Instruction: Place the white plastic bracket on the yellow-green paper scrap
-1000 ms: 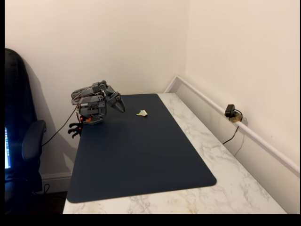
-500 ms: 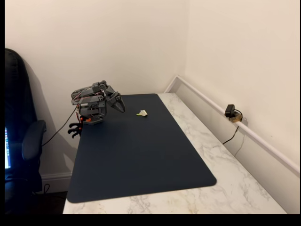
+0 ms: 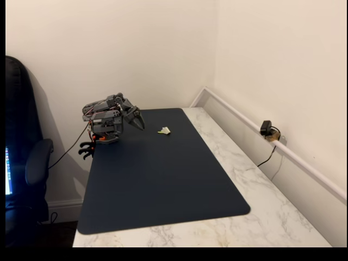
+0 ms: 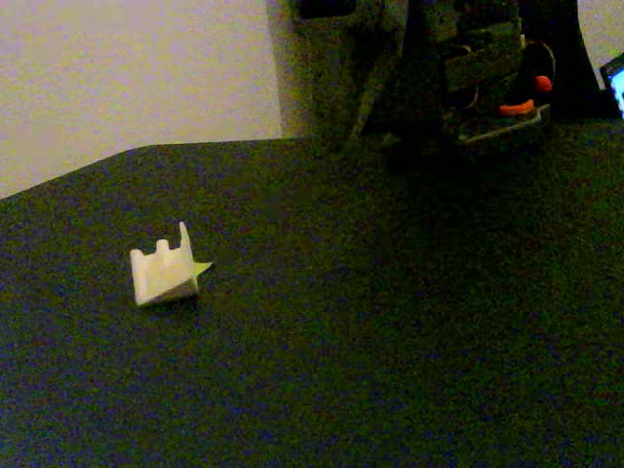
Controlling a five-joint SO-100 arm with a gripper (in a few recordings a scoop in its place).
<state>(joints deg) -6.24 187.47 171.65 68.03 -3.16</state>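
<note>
White plastic bracket (image 4: 161,276): resting on the yellow-green paper scrap (image 4: 201,269), far end of the dark mat (image 3: 163,179). Gripper (image 3: 139,123): apart from both, raised; whether its jaws are apart or together cannot be told.

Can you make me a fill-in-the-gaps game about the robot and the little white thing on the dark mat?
1. The white plastic bracket sits on the ____ mat.
2. A corner of the yellow-green paper scrap peeks out from ____ the bracket.
3. The gripper is ____ the bracket, not touching it.
4. The mat lies on a ____ table.

Missing words: dark; under; apart from; marble
</note>
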